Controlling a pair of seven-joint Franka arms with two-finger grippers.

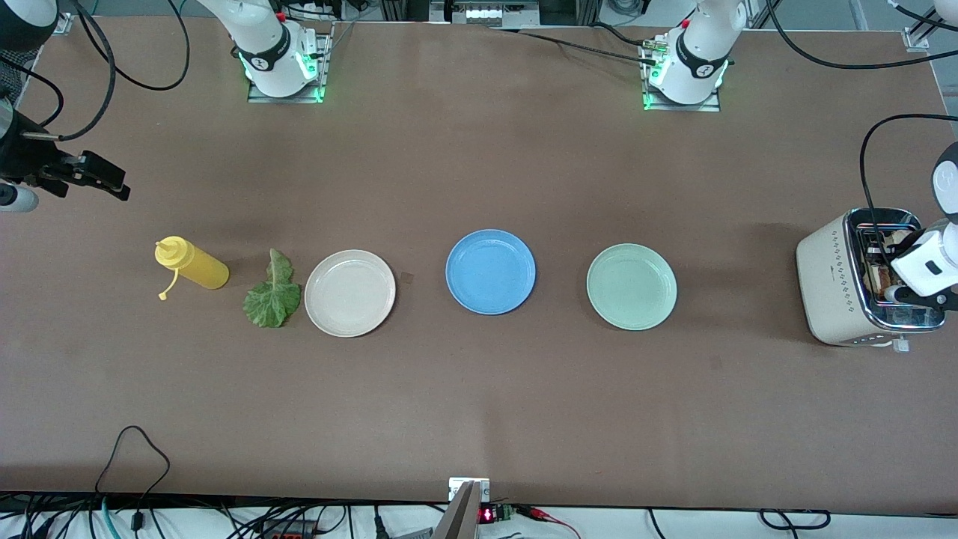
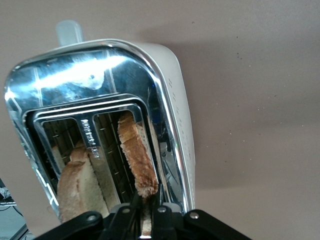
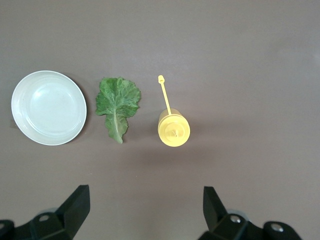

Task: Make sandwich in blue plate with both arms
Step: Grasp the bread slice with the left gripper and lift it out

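My left gripper's (image 2: 145, 220) jaws are pinched on the top edge of a bread slice (image 2: 137, 157) standing upright in the toaster (image 1: 842, 281) at the left arm's end of the tabletop, so the pull is straight up along the slot. The blue plate (image 1: 490, 272) sits mid-row, well apart toward the right arm's end. My right gripper (image 3: 145, 212) waits with jaws spread high above the tabletop.

The blue plate (image 1: 490, 271) lies bare, with open table all around it; the cream plate (image 1: 349, 293) and mint plate (image 1: 632, 287) flank it, well apart. The left gripper (image 2: 146, 210) crowds the toaster (image 1: 831, 281) slots, pinching one bread slice (image 2: 136, 155).
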